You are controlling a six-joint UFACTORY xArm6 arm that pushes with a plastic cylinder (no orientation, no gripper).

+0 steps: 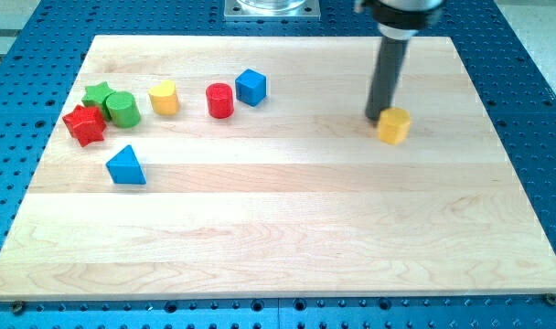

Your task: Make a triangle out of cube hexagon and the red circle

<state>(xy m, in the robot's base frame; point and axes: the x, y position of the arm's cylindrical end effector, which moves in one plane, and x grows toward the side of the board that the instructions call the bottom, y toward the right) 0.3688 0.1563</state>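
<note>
A blue cube stands in the upper middle of the wooden board. A red cylinder stands just to its left, almost touching it. A yellow hexagon block sits alone toward the view's right. My tip is at the hexagon's upper left edge, touching or nearly touching it. The dark rod rises from there to the view's top.
A yellow heart block stands left of the red cylinder. A green cylinder, a green star and a red star cluster at the far left. A blue triangle lies below them. Blue perforated table surrounds the board.
</note>
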